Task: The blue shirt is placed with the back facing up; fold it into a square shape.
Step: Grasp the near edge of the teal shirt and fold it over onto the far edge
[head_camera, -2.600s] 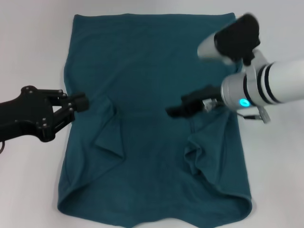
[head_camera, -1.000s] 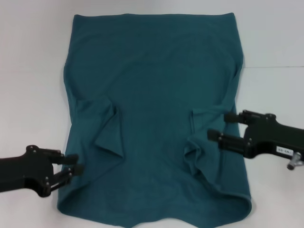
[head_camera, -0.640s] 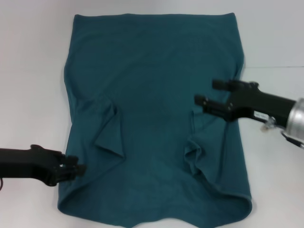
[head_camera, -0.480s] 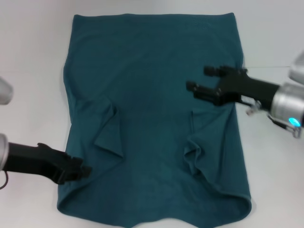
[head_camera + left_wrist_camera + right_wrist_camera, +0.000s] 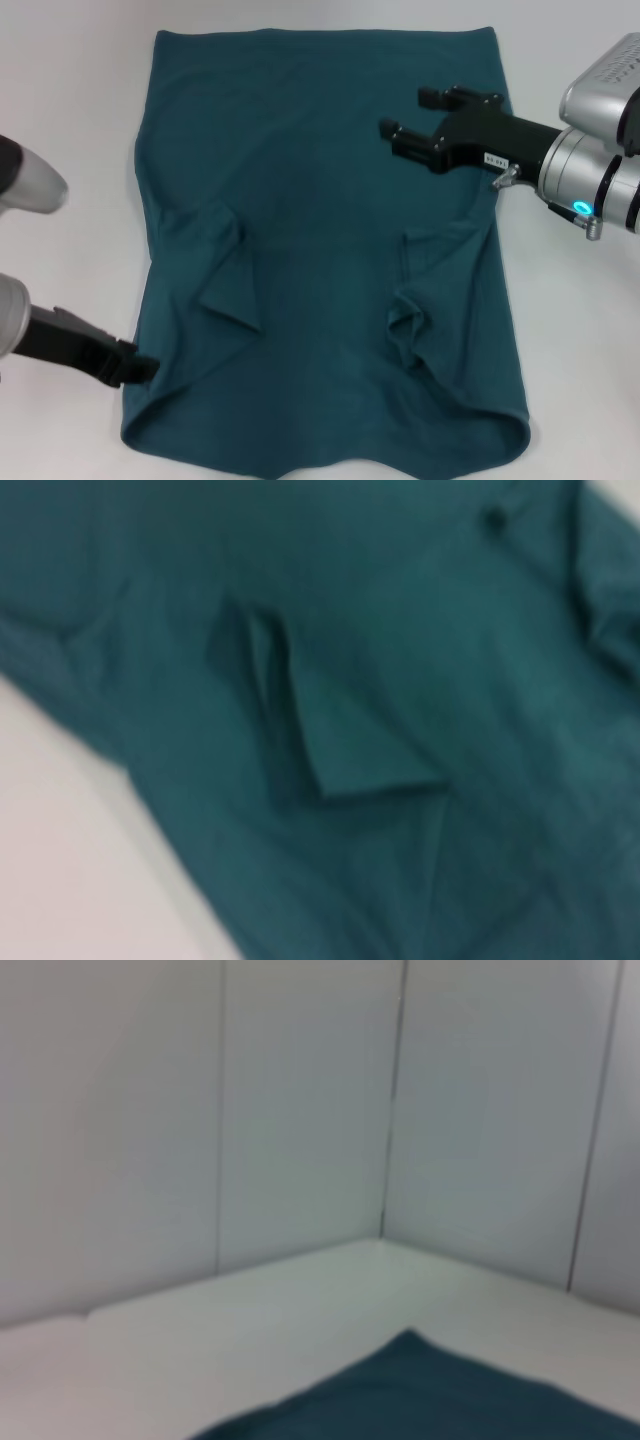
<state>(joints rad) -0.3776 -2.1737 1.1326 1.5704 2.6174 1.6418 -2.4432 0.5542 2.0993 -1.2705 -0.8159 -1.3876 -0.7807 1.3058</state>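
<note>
The blue shirt (image 5: pixel 320 200) lies flat on the white table (image 5: pixel 70 110), plain side up, with both sleeves folded inward onto the body. Its left sleeve flap (image 5: pixel 228 285) also shows as a sleeve flap (image 5: pixel 330 740) in the left wrist view. My right gripper (image 5: pixel 405 112) hovers open over the shirt's far right part with nothing between its fingers. At the near left, my left gripper (image 5: pixel 135 367) sits at the shirt's side edge, just above the near corner. A corner of the shirt (image 5: pixel 450 1400) shows in the right wrist view.
White table (image 5: pixel 580 330) surrounds the shirt on all sides. The right sleeve fold (image 5: pixel 430 320) is rumpled and stands up a little. Pale wall panels (image 5: pixel 300 1110) meet in a corner behind the table.
My right gripper has travelled from beside the right sleeve fold up to the shirt's far right part. The left arm has drawn back toward the near left edge. The shirt has not shifted.
</note>
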